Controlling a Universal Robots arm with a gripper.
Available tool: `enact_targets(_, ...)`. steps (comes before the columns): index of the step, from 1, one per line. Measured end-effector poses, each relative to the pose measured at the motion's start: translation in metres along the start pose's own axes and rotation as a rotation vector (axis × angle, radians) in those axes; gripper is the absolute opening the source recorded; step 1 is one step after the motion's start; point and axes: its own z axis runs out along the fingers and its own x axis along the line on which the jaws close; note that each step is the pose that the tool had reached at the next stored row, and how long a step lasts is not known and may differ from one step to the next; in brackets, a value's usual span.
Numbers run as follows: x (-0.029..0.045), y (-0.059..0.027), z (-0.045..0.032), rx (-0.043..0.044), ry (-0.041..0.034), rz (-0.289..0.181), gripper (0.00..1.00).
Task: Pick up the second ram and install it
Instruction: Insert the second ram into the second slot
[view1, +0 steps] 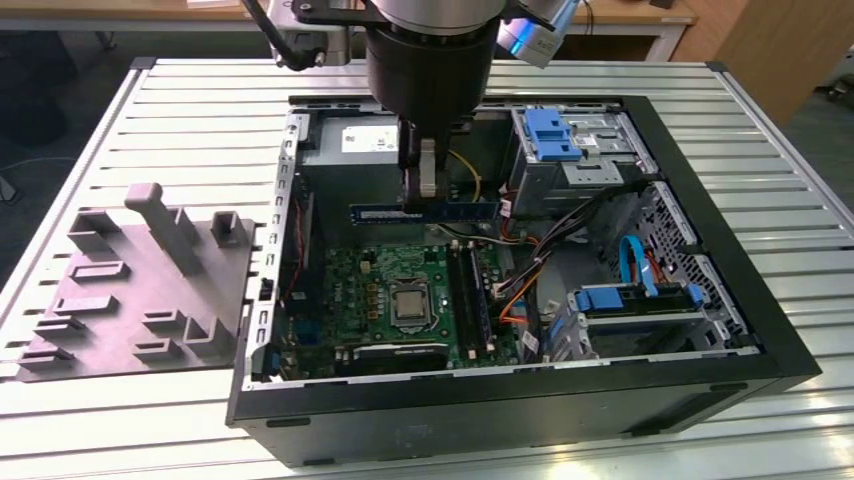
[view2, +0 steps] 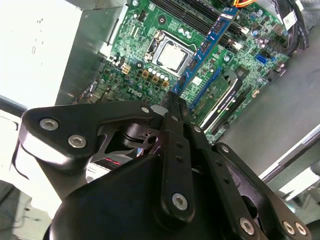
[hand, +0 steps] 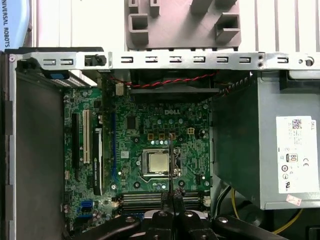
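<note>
Second ram (view1: 467, 211): slim dark-blue stick, black chips, level, on edge, clamped mid-length in pincer (view1: 427, 198), above motherboard (view1: 387, 290).

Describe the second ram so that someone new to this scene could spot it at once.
Look into the open computer case on the slatted table. Above its green motherboard, the gripper clamps the second ram at mid-length, holding it level. It is a slim dark blue board with black chips, unlike the black slots below it.

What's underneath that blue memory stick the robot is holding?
The green motherboard, with its processor socket and black memory slots. The memory stick itself covers a strip of it.
</note>
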Motion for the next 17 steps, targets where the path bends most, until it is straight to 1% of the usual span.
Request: enact_targets(17,0.0001,0.0,0.0035,0.0165,-0.0096,0.306,0.11)
